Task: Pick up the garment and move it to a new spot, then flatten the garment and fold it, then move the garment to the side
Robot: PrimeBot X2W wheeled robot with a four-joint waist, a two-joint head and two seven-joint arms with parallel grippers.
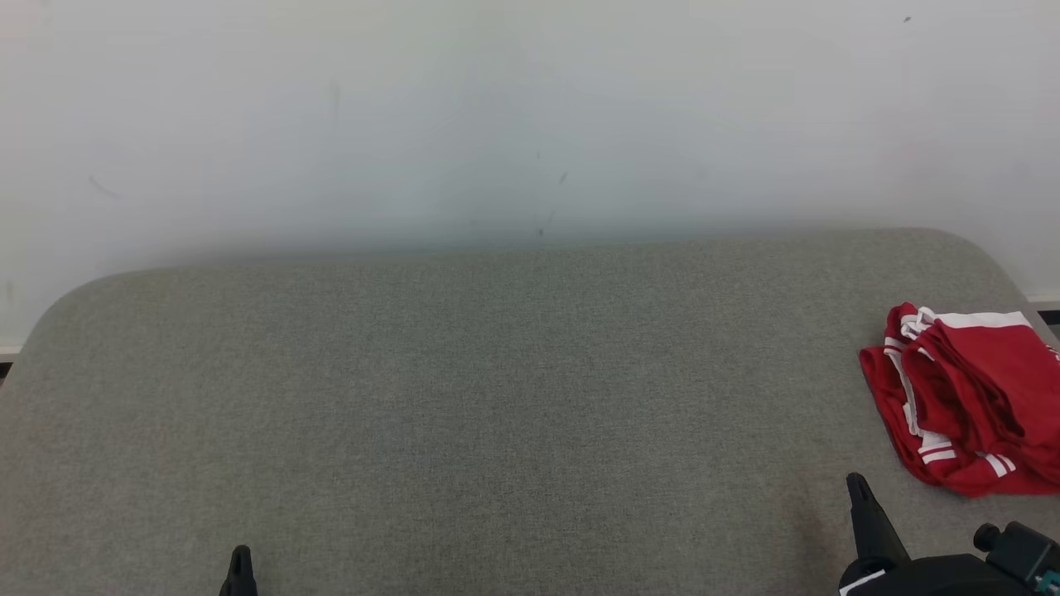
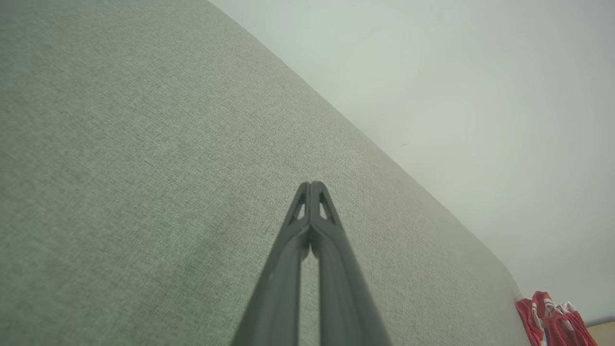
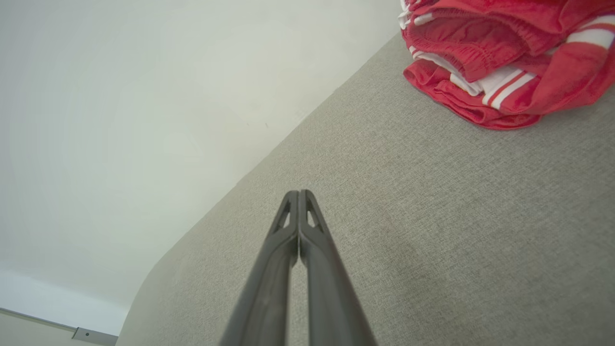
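Note:
The garment (image 1: 969,397) is red with white stripes and lies bunched in a heap at the far right of the grey fabric surface (image 1: 497,397). My right gripper (image 1: 857,484) is shut and empty, low in the head view, a little left of and nearer than the heap. In the right wrist view the closed gripper (image 3: 299,193) hovers over the fabric, with the garment (image 3: 504,53) at the upper right. My left gripper (image 1: 241,553) is shut at the lower left, far from the clothing. The left wrist view has that gripper (image 2: 311,184) closed over bare fabric, and the garment (image 2: 552,319) small at the lower right.
A pale wall (image 1: 530,116) runs behind the grey surface. The surface's back corners are rounded, and its right edge lies just past the garment. A strip of floor and baseboard (image 3: 72,331) appears in the right wrist view's lower left.

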